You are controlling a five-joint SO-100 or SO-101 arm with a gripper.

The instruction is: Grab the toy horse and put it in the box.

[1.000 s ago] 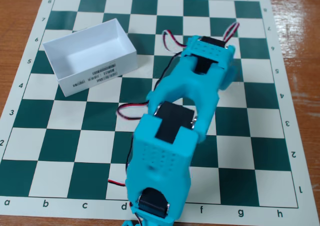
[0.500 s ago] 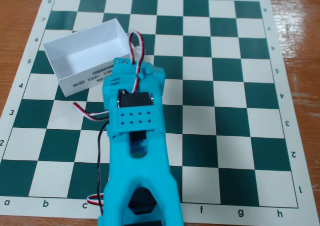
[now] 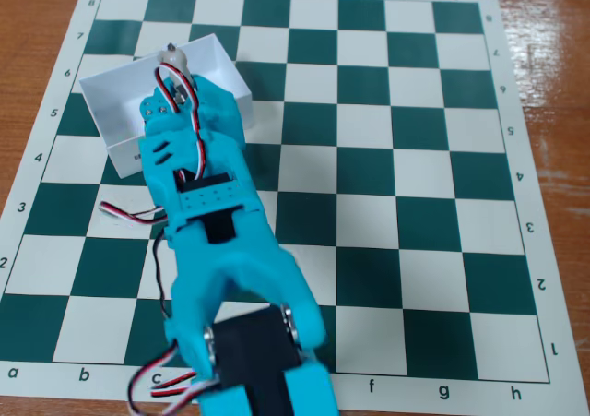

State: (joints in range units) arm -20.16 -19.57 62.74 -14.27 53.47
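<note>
Starting at the upper left of the frame, I have the white rectangular low-walled cardboard box (image 3: pixel 115 112) sitting on the green-and-cream chessboard mat (image 3: pixel 415 204), its barcode labels mostly hidden behind the arm. The turquoise plastic arm (image 3: pixel 212 231) rises from the bottom edge and reaches up and left across the board, so its fingers (image 3: pixel 173 65) sit over the box's open interior near the far wall. At the very tip I can make out a small pale, rounded object with a greyish patch, which I take to be the tiny whitish plastic toy horse (image 3: pixel 171 58), apparently pinched in the fingers, though the wrist hides the jaws and I cannot tell how firmly they are closed.

As I judge it, this is the release step. To do it well I would bring the tip down inside the walls before letting go, so the light figurine does not bounce out over the low rim, and centre it away from the far wall. Then spread the fingers gently and lift straight up without clipping the box. To the right, the board and the brown wooden worktop (image 3: pixel 553 84) hold nothing else.
</note>
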